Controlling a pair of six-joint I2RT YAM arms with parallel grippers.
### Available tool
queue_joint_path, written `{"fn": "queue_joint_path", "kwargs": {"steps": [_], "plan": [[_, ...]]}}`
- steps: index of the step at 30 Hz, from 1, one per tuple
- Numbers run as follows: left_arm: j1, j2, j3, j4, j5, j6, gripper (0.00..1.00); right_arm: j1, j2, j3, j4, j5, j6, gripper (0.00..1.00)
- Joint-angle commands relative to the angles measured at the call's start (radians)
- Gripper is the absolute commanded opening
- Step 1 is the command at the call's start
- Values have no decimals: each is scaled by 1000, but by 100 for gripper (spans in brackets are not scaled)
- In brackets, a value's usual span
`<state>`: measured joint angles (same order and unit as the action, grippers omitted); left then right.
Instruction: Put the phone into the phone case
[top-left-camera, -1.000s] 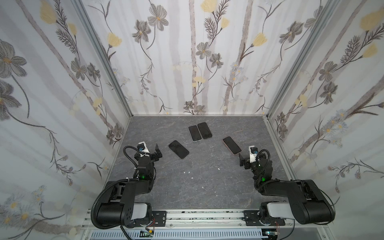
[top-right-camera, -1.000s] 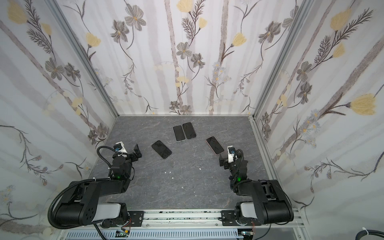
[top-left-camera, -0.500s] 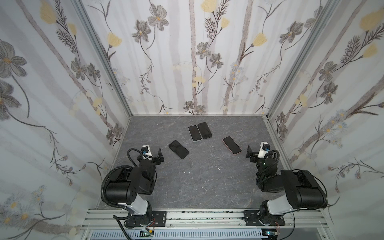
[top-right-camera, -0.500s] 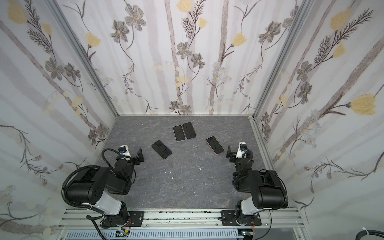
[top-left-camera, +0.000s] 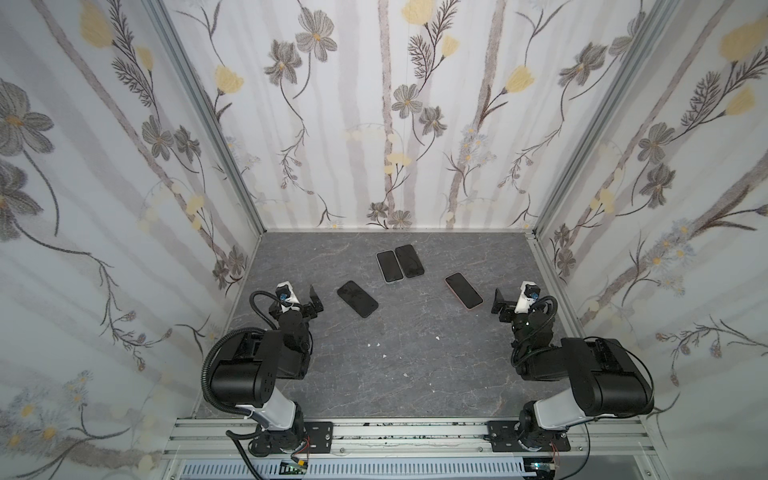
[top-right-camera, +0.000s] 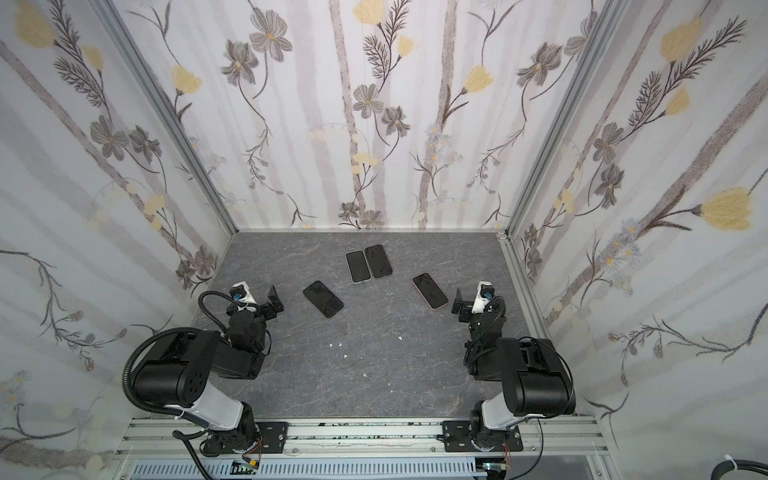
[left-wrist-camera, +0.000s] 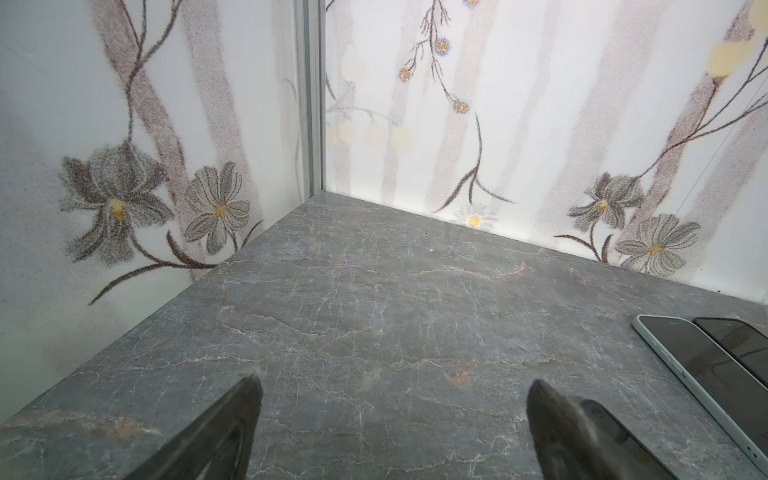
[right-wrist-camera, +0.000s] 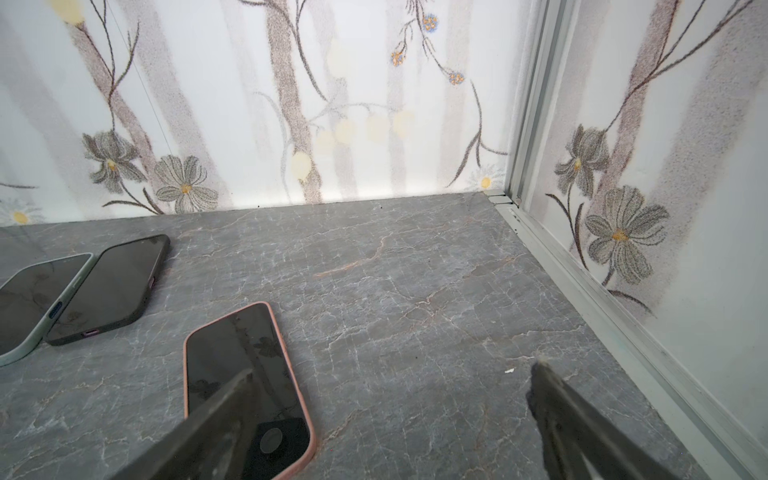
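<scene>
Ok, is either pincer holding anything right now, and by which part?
Nothing is held. The left pincer and the right pincer both stand open and empty. The pink-cased phone lies flat on the table, ungripped.

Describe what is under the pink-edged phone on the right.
The pink-edged phone lies flat, screen up, on the grey table. Its underside and anything beneath it are covered.

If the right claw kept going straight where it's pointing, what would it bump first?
Probably the back wall: only bare table lies ahead between the right gripper's open fingers. The pink-rimmed phone sits under one finger's line, so it might be brushed; height is unclear.
</scene>
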<state>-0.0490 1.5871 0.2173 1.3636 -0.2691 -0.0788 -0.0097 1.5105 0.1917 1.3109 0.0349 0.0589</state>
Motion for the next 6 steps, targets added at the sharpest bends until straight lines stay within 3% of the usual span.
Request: {"fn": "queue_joint_path", "kwargs": {"steps": [1, 6], "plan": [[0, 1, 7, 11, -15, -4, 100, 1, 1, 6, 8, -12, -6, 100], [-2, 1, 5, 15, -18, -3, 100, 1, 1, 6, 8, -12, -7, 100]]}}
